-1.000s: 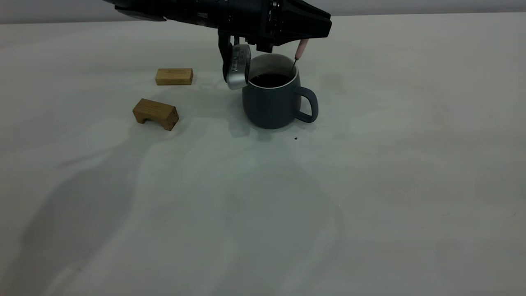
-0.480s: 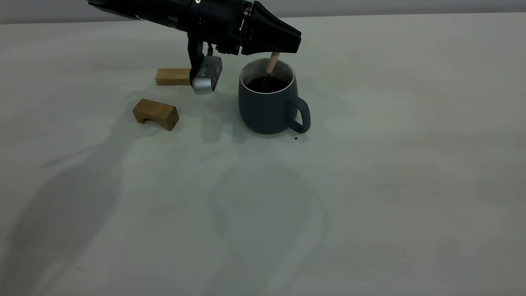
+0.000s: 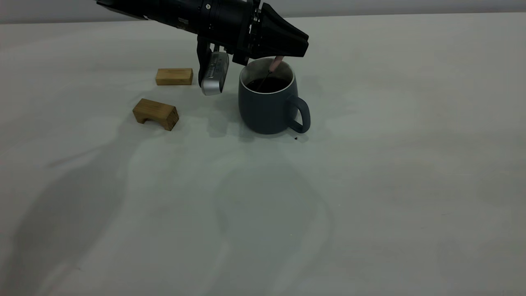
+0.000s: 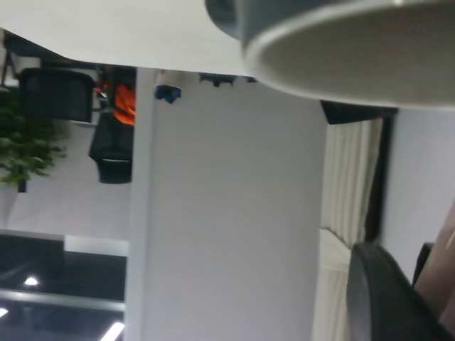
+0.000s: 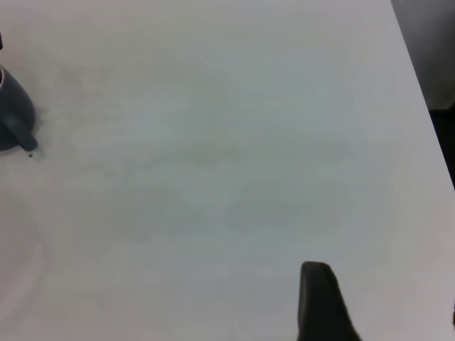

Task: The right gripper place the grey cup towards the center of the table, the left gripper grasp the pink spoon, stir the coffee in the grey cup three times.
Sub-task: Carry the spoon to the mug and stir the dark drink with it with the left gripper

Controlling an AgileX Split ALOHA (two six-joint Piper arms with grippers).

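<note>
grey cup (image 3: 267, 105): upright on the table (image 3: 370, 164), near centre toward the far side; loop handle points toward the exterior view's lower right; thin white rim, white inside. Also seen at the edge of the right wrist view (image 5: 13, 114) and very close in the left wrist view (image 4: 355, 42).
coffee (image 3: 269, 84): dark liquid in the grey cup, level a bit below the rim.
pink spoon (image 3: 276, 64): tilted, pink handle sticks up above the rim at the far side, grey metal neck runs down into the coffee; bowl hidden in the liquid.
left gripper (image 3: 287, 49): reaches in from the upper left, right over the cup mouth; fingers clamped on the top of the spoon handle, tips close together. Silver camera module (image 3: 214, 74) hangs under the wrist, just beside the cup's left wall.
right gripper (image 5: 323, 302): not in the exterior view; only one dark finger shows in its own wrist view, above bare table well apart from the cup; mostly open.
flat wooden block (image 3: 174, 76): lying on the table left of the cup, farther back.
arched wooden block (image 3: 155, 114): nearer the camera, left of the cup, apart from the flat one.
black speck (image 3: 296, 138): on the table just below the cup handle.
</note>
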